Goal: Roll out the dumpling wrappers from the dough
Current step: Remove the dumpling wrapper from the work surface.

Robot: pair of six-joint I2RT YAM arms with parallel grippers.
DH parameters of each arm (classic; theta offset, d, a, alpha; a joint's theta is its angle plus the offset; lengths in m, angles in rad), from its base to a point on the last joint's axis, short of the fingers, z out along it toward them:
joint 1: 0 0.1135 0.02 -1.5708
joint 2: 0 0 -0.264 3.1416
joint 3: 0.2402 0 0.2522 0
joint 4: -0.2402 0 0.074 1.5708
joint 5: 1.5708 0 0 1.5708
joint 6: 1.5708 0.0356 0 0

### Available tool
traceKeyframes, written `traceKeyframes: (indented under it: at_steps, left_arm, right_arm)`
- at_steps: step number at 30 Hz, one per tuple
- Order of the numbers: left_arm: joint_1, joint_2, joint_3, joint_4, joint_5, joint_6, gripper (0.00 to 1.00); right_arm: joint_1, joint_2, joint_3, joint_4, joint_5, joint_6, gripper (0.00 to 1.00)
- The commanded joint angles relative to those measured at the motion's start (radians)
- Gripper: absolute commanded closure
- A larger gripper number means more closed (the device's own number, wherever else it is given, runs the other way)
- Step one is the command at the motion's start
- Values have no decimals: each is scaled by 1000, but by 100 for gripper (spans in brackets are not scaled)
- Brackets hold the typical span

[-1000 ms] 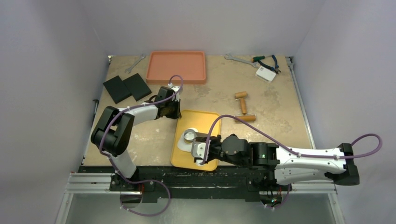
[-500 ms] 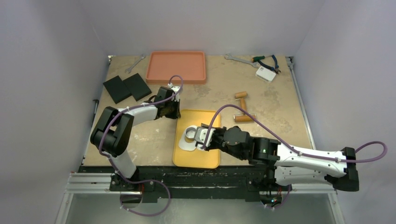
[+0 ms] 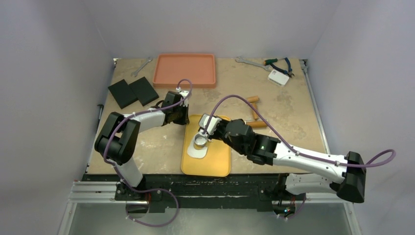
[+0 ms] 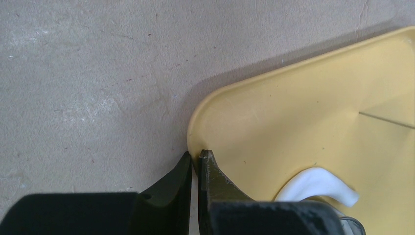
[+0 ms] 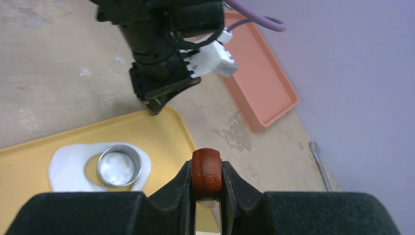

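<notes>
A yellow tray (image 3: 218, 156) holds a flat white dough sheet (image 3: 195, 152) with a metal ring cutter (image 3: 199, 141) standing in it. In the right wrist view the ring (image 5: 119, 165) encloses a round of white dough the size of a dumpling wrapper. A cut-out hole beside it shows yellow through the sheet (image 5: 66, 166). My right gripper (image 3: 202, 133) hovers by the ring toward the tray's far end. It is shut (image 5: 206, 166) on a reddish-brown wooden knob (image 5: 206, 177). My left gripper (image 3: 185, 119) is shut (image 4: 195, 155) on the tray's far-left corner rim (image 4: 293, 122).
An orange tray (image 3: 184, 69) lies at the back of the table. Two black pads (image 3: 132, 92) sit at the left. A wooden rolling pin (image 3: 259, 124) lies partly behind my right arm. A wrench, pliers (image 3: 279, 62) and a white box (image 3: 278, 77) are at the back right.
My right arm has swung from the tray's near edge toward its far end, carrying the wooden knob past the ring cutter. The left arm has stayed still.
</notes>
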Motion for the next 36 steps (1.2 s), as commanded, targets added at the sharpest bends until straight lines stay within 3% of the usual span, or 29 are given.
traceKeyframes:
  at_steps: [1,6,14,20,27,36]
  left_arm:
    - [-7,-3,-22,-84,-25,89,100]
    - [-7,-18,-23,-85,-25,92,100]
    - [-7,-28,-31,-76,-26,77,100]
    - [-5,-29,-36,-81,-22,22,100]
    - [9,-34,-35,-100,-34,-77,100]
    - [10,-32,-38,-90,-1,-83,100]
  right_arm:
    - [-85,52,-6,15,7,48,100]
    - [-130,13,90,-55,-33,139,100]
    - [-142,8,318,-481,-176,361,100]
    - [-142,-61,269,-429,-197,457,100]
    - [-142,-37,269,-361,-207,613,100]
    - [-145,64,245,-283,-135,652,100]
